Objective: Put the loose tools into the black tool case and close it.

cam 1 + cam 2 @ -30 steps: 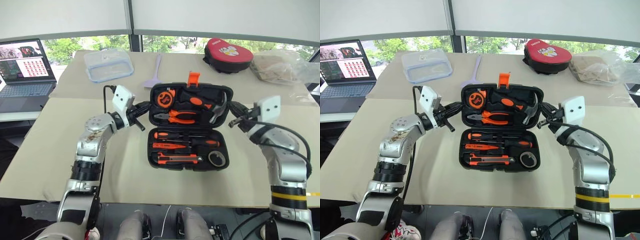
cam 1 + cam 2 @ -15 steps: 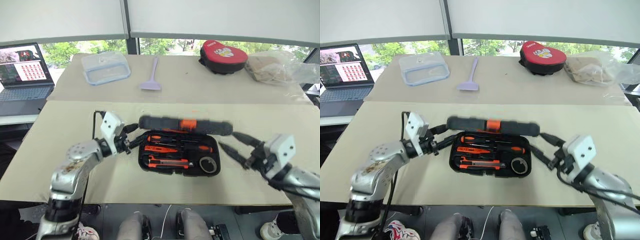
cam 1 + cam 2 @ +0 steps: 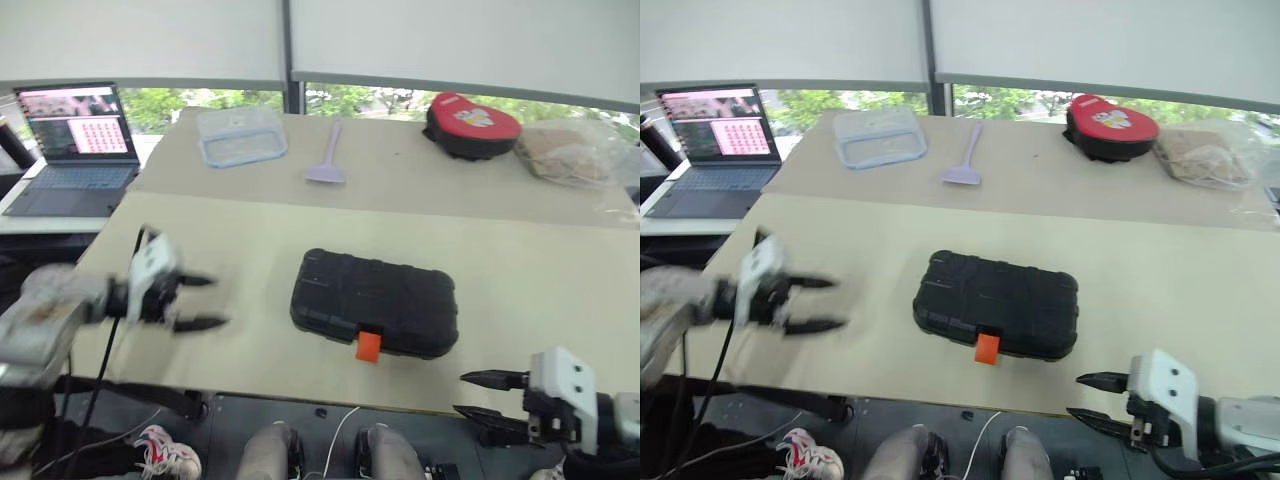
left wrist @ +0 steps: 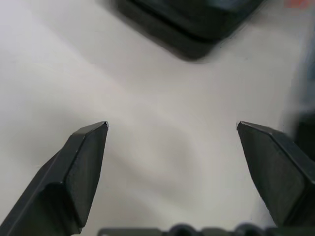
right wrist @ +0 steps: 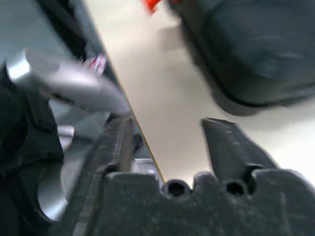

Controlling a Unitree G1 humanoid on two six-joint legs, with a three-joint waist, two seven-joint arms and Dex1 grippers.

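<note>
The black tool case (image 3: 375, 300) lies shut in the middle of the beige table, its small orange latch (image 3: 369, 346) sticking out at the front edge. The loose tools are hidden from view. My left gripper (image 3: 215, 302) hovers over the table well to the left of the case, open and empty; the left wrist view shows its fingers (image 4: 83, 162) wide apart with the case (image 4: 197, 24) beyond. My right gripper (image 3: 462, 393) is low at the table's front edge, to the right of the case, open with nothing in it.
At the back of the table are a clear lidded box (image 3: 240, 135), a lilac scraper (image 3: 328, 165), a red-and-black pouch (image 3: 470, 122) and a crumpled plastic bag (image 3: 575, 150). A laptop (image 3: 75, 150) stands on a side table at the far left.
The case's lid has swung down from open to shut. Both grippers opened and drew away, the left one to the left, the right one back to the front edge. The camera has shifted.
</note>
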